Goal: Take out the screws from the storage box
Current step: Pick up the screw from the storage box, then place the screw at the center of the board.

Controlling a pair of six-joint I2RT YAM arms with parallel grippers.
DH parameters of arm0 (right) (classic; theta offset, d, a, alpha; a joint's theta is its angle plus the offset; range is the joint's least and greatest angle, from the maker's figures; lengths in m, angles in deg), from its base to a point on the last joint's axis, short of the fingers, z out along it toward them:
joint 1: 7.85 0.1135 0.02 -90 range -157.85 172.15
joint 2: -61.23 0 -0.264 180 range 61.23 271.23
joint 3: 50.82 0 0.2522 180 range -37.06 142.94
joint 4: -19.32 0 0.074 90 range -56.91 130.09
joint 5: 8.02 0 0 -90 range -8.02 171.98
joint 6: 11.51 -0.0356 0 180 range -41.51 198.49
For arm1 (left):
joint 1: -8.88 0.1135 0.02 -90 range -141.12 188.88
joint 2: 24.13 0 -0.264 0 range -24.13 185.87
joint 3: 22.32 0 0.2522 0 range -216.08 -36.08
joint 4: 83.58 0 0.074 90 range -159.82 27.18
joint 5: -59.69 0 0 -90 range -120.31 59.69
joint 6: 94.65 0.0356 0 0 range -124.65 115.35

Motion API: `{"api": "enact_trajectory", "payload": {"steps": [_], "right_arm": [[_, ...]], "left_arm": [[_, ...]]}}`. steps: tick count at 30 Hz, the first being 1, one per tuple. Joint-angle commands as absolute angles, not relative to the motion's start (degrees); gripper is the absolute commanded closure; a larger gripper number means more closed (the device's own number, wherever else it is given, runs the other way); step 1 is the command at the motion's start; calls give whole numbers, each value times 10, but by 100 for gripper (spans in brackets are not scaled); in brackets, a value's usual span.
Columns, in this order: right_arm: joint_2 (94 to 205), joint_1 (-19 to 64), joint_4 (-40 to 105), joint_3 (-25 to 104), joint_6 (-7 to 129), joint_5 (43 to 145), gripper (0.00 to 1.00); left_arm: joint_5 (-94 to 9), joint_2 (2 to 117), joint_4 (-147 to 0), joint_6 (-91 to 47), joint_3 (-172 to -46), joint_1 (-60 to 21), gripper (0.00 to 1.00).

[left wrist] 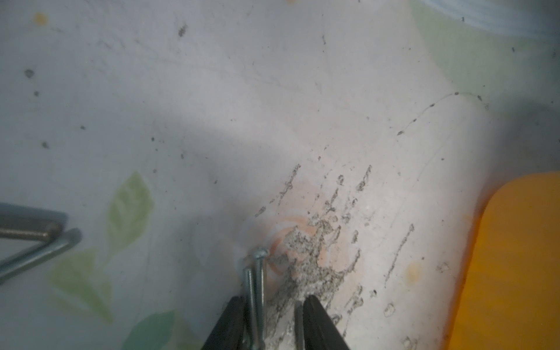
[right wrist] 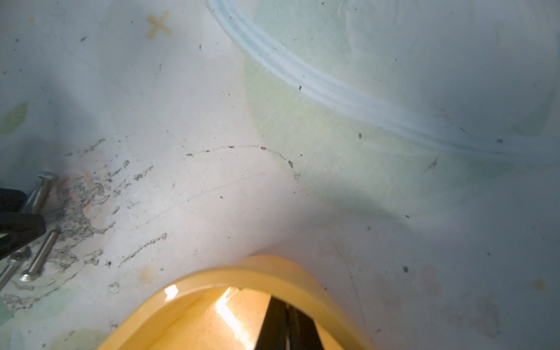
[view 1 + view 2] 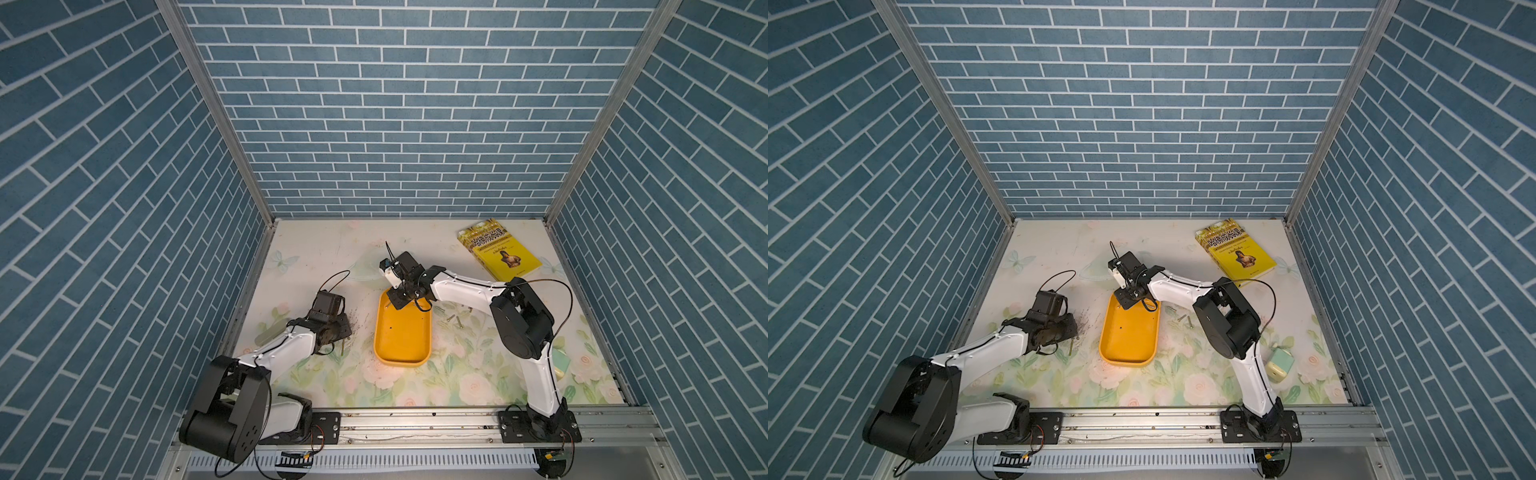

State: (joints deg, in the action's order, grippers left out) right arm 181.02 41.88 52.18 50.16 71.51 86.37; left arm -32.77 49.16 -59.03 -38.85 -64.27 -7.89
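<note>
Step in hand: emptying the storage box [image 3: 403, 340], which sits flat mid-worktop between the two arms. In both top views its floor shows bare yellow apart from a dark speck and one slim piece [image 3: 388, 304] at the far end, possibly a last one to fetch. Loose screws [image 3: 451, 319] already lie on the worktop just beside the box on the right arm's side, and more lie at the scuffed patch [image 1: 306, 266] on the left arm's side. The left gripper [image 1: 274, 303] hangs low over that patch, jaws partly apart; two screws rest against one finger and worktop shows through the rest of the gap, so I judge them set down, not clamped. The right gripper [image 2: 283, 306] reaches down inside the box's far end, jaws together; whether anything is pinched between them I cannot tell. Next move, as I judge it: the right arm lifts clear of the rim and carries whatever it has out over the worktop, while the left stays at the patch and closes its jaws. Hard to read: both wrist views are soft, two grey bars [image 1: 30, 236] are cropped by the frame edge and unidentifiable, and the right arm hides the box's far end from above
</note>
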Motion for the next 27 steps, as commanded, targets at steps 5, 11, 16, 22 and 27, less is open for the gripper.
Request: {"api": "enact_trajectory", "payload": {"steps": [5, 11, 16, 22, 27], "right_arm": [[1749, 417, 492, 469, 728, 866, 100], [1646, 412, 458, 403, 725, 797, 100], [1567, 374, 428, 322, 710, 753, 100], [1495, 330, 386, 217, 694, 728, 100], [1485, 294, 361, 157, 692, 740, 100]], "left_arm": [[-330, 485, -580, -384, -637, -77, 63], [-350, 431, -595, -372, -638, -93, 62], [-298, 361, -551, -379, -702, -137, 53], [-230, 390, -491, -377, -819, -208, 50], [-204, 470, -500, -389, -878, -277, 44]]}}
